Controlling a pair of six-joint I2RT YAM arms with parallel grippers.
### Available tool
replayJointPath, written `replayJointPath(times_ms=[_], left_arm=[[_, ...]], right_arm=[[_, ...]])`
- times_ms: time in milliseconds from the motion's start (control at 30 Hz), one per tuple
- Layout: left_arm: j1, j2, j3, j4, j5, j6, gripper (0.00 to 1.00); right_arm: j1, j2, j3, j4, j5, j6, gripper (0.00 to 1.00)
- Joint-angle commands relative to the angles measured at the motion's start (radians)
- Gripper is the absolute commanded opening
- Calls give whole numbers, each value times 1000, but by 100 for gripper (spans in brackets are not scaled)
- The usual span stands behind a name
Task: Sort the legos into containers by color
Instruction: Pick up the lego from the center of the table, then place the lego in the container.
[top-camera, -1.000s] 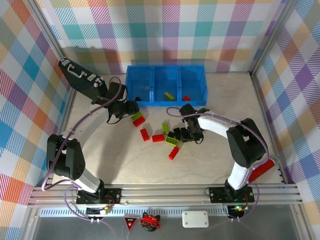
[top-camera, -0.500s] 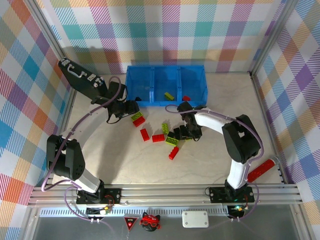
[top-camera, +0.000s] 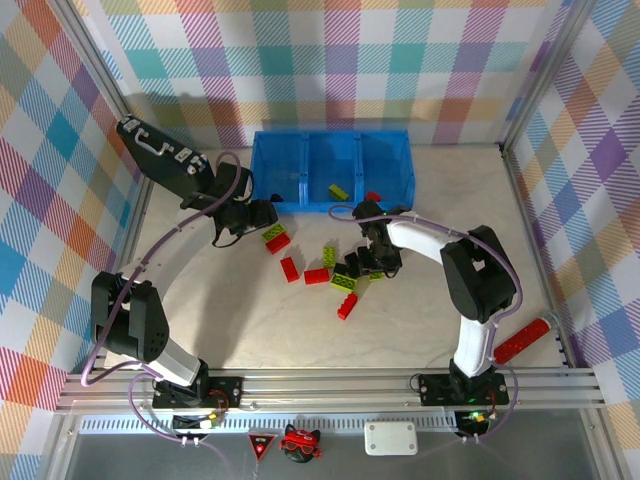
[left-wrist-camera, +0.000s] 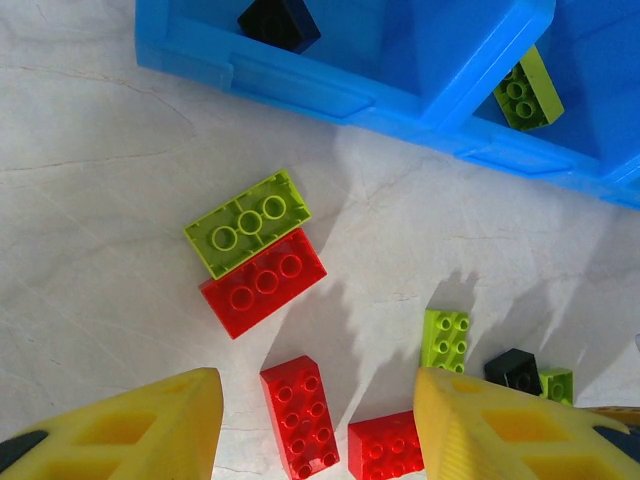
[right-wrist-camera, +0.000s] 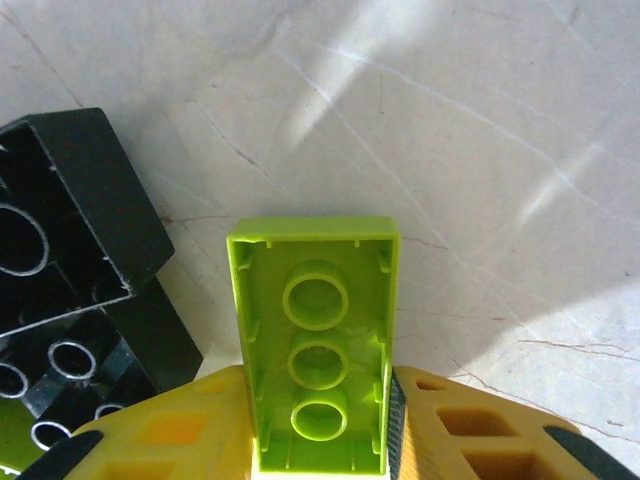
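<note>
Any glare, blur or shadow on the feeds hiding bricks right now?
Right wrist: sharp, bright streaks on the table but none on the lime brick in the right tool. Left wrist: crisp, soft shadows beside the bricks, black brick in the bin dim but readable. Top: even light, right arm overlaps the pile.

Pale marbled table (top-camera: 250, 310) — scattered legos (top-camera: 316, 276), blue containers (top-camera: 278, 165) on it.
</note>
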Motion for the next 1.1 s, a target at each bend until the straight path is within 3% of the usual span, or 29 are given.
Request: replayJointPath(times_ms=[0,433,767,1067], left_arm=[[3,-43,7,-25,-4,2,53],[-14,-143,-163,-20,-35,-19,56],[-89,-236,-304,-13,-60,-72,62],[-127,-330,-378,12,-121,-132,61]], right_arm=[[-8,-37,44,-50,17,-20,37],[-12,38,375,-139,-7,-99,37],[-23,312,815,-188,-83,-144,37],[-36,561,1141,-184,-125,-160,37]])
